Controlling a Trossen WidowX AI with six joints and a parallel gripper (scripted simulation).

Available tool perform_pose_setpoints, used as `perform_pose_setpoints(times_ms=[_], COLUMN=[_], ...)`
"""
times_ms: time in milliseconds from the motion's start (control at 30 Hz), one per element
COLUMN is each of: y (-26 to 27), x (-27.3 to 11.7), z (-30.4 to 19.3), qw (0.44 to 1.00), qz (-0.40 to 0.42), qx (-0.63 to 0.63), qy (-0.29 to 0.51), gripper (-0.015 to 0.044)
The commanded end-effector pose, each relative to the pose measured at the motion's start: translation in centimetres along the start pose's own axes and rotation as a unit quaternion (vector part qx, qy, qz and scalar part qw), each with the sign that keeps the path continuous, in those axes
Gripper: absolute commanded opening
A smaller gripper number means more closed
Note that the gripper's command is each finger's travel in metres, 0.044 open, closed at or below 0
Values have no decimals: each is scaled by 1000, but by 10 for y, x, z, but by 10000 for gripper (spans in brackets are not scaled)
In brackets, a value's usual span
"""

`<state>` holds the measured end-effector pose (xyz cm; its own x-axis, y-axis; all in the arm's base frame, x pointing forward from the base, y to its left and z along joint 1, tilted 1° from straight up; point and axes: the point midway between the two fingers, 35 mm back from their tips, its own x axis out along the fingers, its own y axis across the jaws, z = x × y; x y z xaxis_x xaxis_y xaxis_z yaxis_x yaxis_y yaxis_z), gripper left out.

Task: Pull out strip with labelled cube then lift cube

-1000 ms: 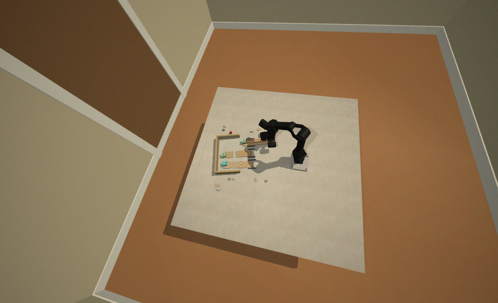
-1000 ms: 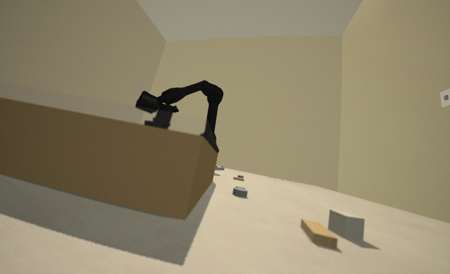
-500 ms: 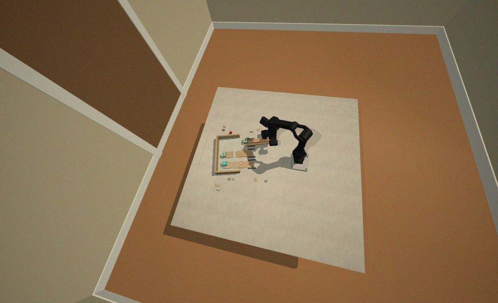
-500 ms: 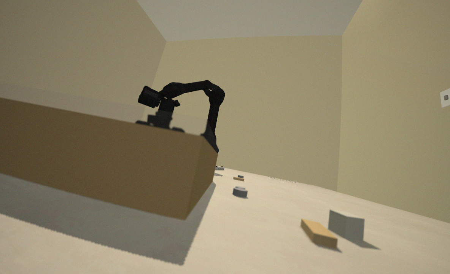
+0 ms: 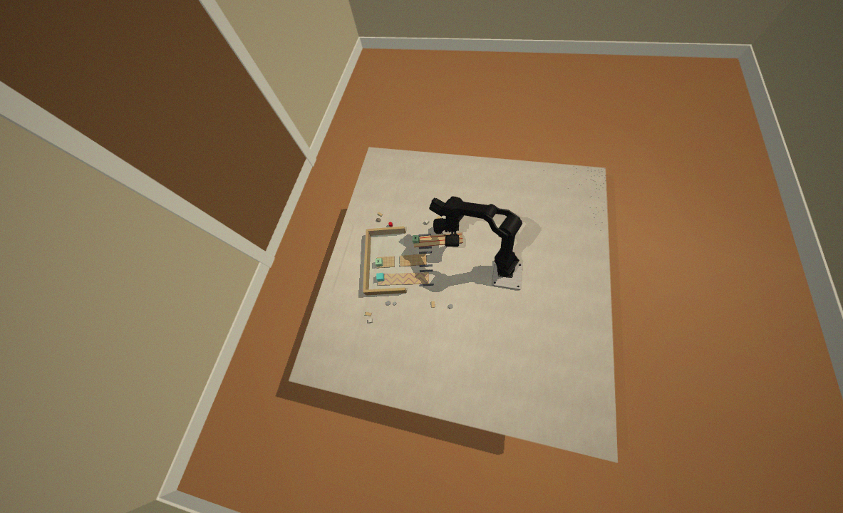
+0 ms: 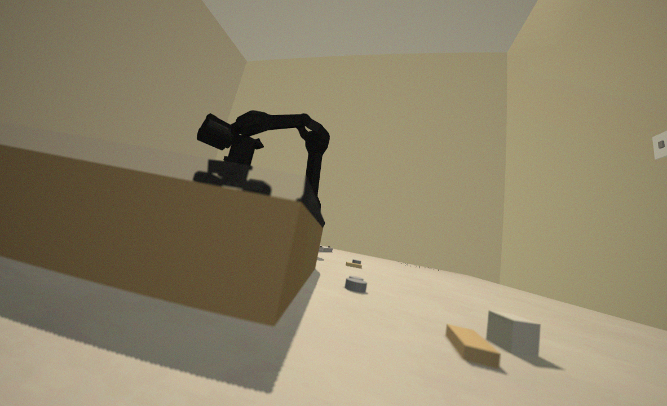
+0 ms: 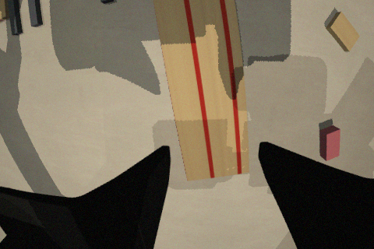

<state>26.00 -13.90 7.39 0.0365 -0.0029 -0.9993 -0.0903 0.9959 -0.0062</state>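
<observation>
1. Red-lined strip (image 5: pixel 435 240) (image 7: pixel 216 136): near end beneath the hand (image 5: pixel 449 232) (image 6: pixel 232 182) (image 7: pixel 214 148), bench (image 5: pixel 539 350) (image 6: pixel 401 353) (image 7: pixel 97 101) showing beyond both long edges.
2. Hand released, fingers apart.
3. Green cube (image 5: pixel 415 239): strip's end farther from the hand; its dark mark is too small to read.

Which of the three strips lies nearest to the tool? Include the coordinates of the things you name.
The red-lined strip (image 5: pixel 437 240) (image 7: pixel 216 124); its near end lies below the open tool (image 7: pixel 214 149), while the other two lie farther aside.
</observation>
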Motion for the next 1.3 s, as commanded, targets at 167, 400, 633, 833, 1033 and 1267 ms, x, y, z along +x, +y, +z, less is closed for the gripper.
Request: perform_pose_setpoints(times_ms=[167, 400, 633, 833, 1033, 1267], y=[3, 6, 9, 11, 12, 13], x=[-4, -6, -8, -10, -13, -17], z=[32, 55, 78, 98, 118, 140], qw=[1000, 1000, 1000, 1000, 1000, 1000], qz=[-3, -3, -2, -2, -2, -2], qx=[4, 4, 4, 4, 4, 4], qy=[-2, -3, -4, -5, -6, -6], gripper=[440, 440, 440, 440, 440, 440])
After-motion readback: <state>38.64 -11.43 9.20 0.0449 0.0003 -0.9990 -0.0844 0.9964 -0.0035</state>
